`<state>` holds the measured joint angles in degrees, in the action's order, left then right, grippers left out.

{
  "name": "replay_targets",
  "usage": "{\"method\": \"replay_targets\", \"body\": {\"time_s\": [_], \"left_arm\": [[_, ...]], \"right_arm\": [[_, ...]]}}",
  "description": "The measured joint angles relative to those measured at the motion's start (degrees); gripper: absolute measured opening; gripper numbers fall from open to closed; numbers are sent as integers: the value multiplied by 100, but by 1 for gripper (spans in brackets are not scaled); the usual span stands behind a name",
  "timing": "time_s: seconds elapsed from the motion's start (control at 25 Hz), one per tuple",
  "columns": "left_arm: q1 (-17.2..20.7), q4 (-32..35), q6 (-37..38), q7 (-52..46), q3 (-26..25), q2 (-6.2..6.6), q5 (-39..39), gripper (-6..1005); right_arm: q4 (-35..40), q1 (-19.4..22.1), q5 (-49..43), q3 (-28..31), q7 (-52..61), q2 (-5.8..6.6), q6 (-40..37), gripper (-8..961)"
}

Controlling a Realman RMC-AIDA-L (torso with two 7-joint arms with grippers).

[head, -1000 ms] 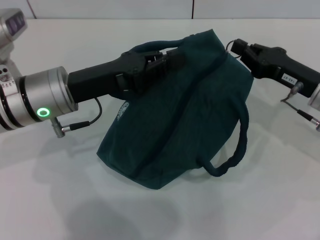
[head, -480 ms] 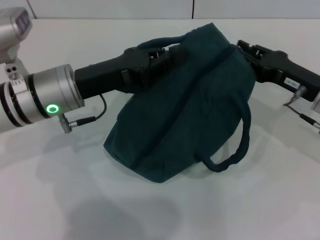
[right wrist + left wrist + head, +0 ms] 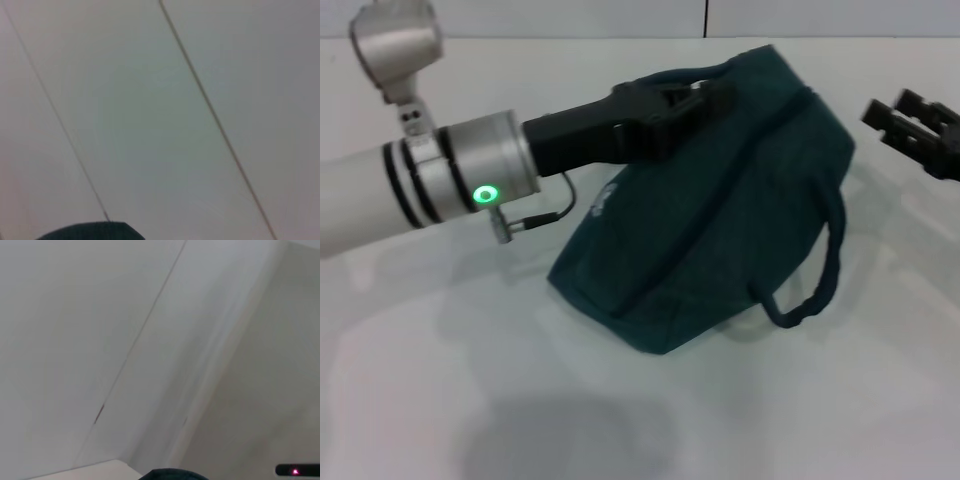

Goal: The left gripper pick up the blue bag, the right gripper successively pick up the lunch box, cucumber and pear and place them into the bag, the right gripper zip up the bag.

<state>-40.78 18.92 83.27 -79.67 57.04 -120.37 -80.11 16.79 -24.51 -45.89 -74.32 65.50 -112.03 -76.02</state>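
1. Head view: the blue bag point(image 3: 720, 200) sits tilted on the white surface point(image 3: 470, 400), its top edge raised toward the back and its base resting toward the front. One loop handle point(image 3: 815, 270) hangs down its right side.
2. Head view: the left gripper point(image 3: 685, 100) reaches in from the left and its jaws are clenched on the blue bag's cloth beside the other handle, holding that side up.
3. Head view: the right gripper point(image 3: 905, 125) is at the right edge, apart from the bag and touching nothing. Its jaws stand parted with nothing between them.
4. Left wrist view: mostly pale wall, with a dark sliver of the bag at the lower edge; no jaws show.
5. Right wrist view: pale panels with dark seams and a dark teal patch at the lower edge; no jaws show.
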Motion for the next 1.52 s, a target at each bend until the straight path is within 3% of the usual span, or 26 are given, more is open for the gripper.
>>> {"method": "replay_targets", "body": {"time_s": [0.28, 0.64, 1.0, 1.28, 1.44, 1.52], "left_arm": [[-530, -502, -346, 178, 1, -22, 255, 55], [-636, -670, -736, 235, 9, -40, 440, 66], [-425, -671, -329, 671, 9, -40, 824, 118], [-279, -703, -121, 770, 8, -15, 1233, 401], [-187, -404, 81, 608, 14, 36, 1135, 544], [19, -10, 328, 625, 40, 52, 958, 777]], "right_arm": [[0, 285, 2, 222, 5, 59, -117, 809], [8, 362, -1, 322, 6, 83, -237, 809], [10, 368, -30, 375, 6, 85, -464, 810], [9, 416, -44, 355, -75, 122, -764, 810], [27, 408, -222, 322, -315, 198, -1236, 810], [61, 370, -485, 329, -517, 221, -1455, 809]]}}
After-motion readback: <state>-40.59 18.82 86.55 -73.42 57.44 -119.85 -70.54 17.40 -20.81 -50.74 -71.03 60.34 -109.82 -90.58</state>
